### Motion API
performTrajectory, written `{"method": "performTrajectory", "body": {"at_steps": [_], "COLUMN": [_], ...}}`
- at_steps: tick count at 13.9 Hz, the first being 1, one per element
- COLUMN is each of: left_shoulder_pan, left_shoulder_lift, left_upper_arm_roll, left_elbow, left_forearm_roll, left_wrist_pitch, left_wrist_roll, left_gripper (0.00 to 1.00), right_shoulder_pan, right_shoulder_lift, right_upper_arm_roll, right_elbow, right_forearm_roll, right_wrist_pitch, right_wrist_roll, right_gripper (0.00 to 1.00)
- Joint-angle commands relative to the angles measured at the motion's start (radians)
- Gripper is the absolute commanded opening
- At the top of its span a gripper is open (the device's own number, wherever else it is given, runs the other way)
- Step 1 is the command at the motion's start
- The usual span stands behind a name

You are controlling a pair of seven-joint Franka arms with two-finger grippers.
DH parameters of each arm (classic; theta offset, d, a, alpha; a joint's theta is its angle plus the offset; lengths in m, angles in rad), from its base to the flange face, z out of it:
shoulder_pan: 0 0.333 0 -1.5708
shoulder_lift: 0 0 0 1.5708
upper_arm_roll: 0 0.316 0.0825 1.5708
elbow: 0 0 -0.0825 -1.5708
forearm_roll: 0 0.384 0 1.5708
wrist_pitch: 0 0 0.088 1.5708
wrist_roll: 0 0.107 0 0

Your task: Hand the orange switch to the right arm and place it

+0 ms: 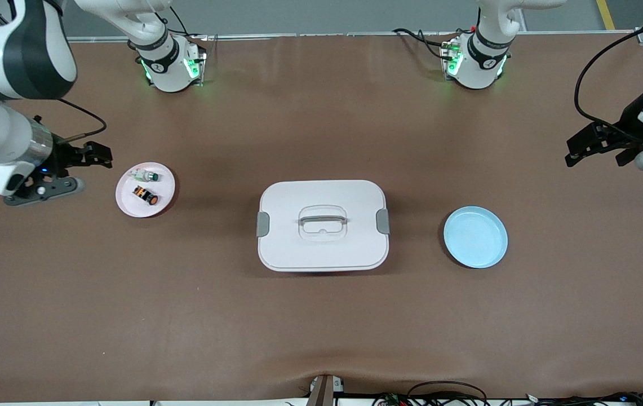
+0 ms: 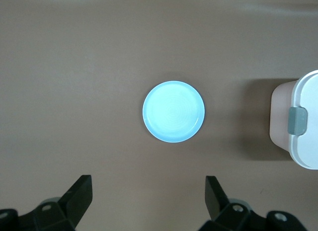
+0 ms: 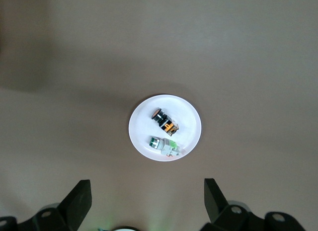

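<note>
On a brown, matte surface (image 1: 186, 316), seen from high above, three things lie in a row. Toward the right arm's end sits a small white round plate (image 1: 129, 203) carrying the orange switch (image 1: 145, 194) and, just beside it and farther from the front camera, a whitish switch with a green cap (image 1: 145, 176). At the middle rests a white rectangular box (image 1: 322, 248) with rounded corners, a recessed handle in its lid and a grey latch at each short end. Toward the left arm's end lies a shallow, glossy light blue dish (image 1: 475, 237).

The front view alone shows both arms and their green-lit bases. The right hand (image 1: 93, 155) hangs over bare surface beside the white plate, holding nothing; the left hand (image 1: 594, 148) hangs over bare surface at the left arm's end, also holding nothing.

The right wrist view looks straight down on the white plate (image 3: 189, 116) and gives detail the front view lacks: the orange switch (image 3: 164, 121) is a short black cylinder with an orange band and a round tan end, lying on its side, and the green-capped switch (image 3: 163, 145) lies alongside it, close but apart. Its black fingers (image 3: 77, 201) stand wide.

The left wrist view shows the blue dish (image 2: 173, 112), smooth with faint concentric rings, and one latched end of the box (image 2: 298, 121). Its fingers (image 2: 79, 193) also stand wide.
</note>
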Motion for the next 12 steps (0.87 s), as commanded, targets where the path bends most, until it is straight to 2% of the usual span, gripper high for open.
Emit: {"method": "performTrajectory", "body": {"at_steps": [1, 6, 12], "left_shoulder_pan": [0.009, 0.009, 0.010], "left_shoulder_lift": [-0.016, -0.016, -0.014], "left_upper_arm_roll": [-0.010, -0.010, -0.010], "left_elbow": [-0.011, -0.011, -0.011], "left_forearm_roll": [0.021, 0.021, 0.021], "left_wrist_pitch": [-0.007, -0.007, -0.007], "left_wrist_roll": [0.018, 0.018, 0.018], "left_gripper": [1.00, 1.00, 1.00], "right_shoulder_pan": [-0.026, -0.088, -0.093], "right_shoulder_lift": [0.022, 0.021, 0.021], "right_upper_arm_roll": [-0.002, -0.002, -0.002], "right_elbow": [0.131, 0.309, 0.352], "right_forearm_roll": [-0.017, 0.004, 0.009], "right_wrist_pitch": [-0.077, -0.148, -0.160], "right_wrist_roll": [0.068, 0.068, 0.067], "right_gripper": [1.00, 1.00, 1.00]}}
